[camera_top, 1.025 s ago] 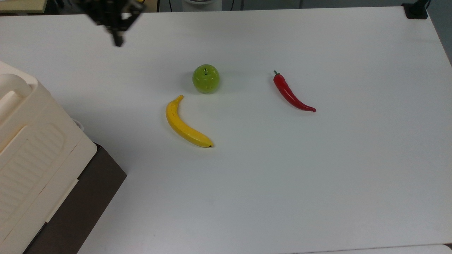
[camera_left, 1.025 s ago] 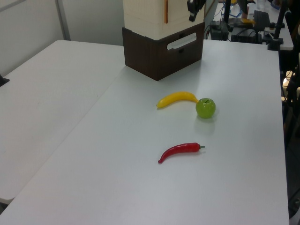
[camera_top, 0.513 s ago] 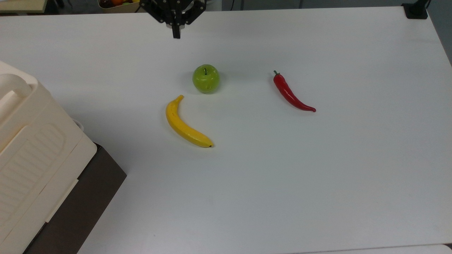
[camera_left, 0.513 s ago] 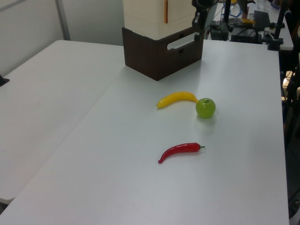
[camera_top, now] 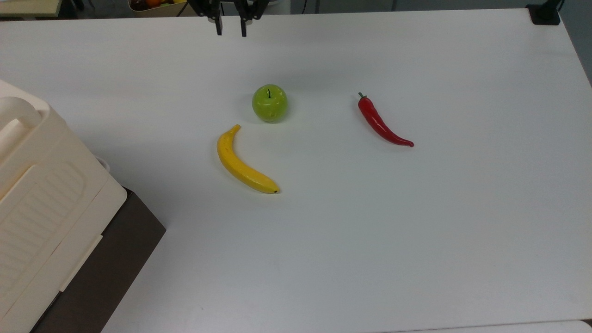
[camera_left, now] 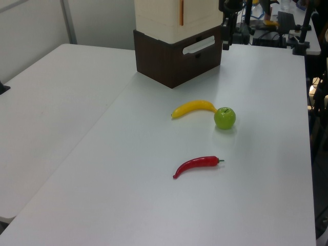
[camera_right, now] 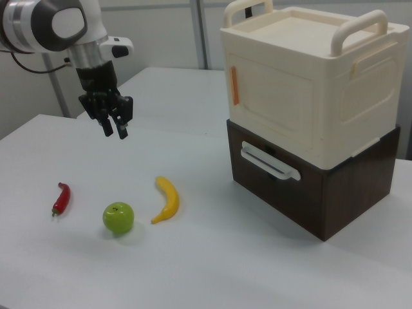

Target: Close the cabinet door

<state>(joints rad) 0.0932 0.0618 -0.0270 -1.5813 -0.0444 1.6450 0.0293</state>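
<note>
The cabinet [camera_right: 302, 84] is a cream box with two top handles, standing on a dark brown lower part [camera_right: 309, 193]; it also appears at the top view's left [camera_top: 41, 185] and at the back of the left view [camera_left: 174, 15]. The cabinet door [camera_right: 273, 106], the cream front panel with an orange strip along one edge, lies flush with the body. My gripper [camera_top: 231, 31] hangs open and holds nothing above the table's far edge, well apart from the cabinet. In the right view, the gripper [camera_right: 114, 132] is left of the cabinet, above the fruits.
A green apple [camera_top: 269, 102], a yellow banana [camera_top: 243, 162] and a red chilli [camera_top: 381, 122] lie mid-table. The white table [camera_top: 416, 231] stretches bare toward the top view's right. A pale bar handle [camera_right: 270, 161] sits on the brown lower part.
The gripper swung from near the cabinet toward the top view's right along the far edge, then drew back slightly. Its fingers went from together to apart.
</note>
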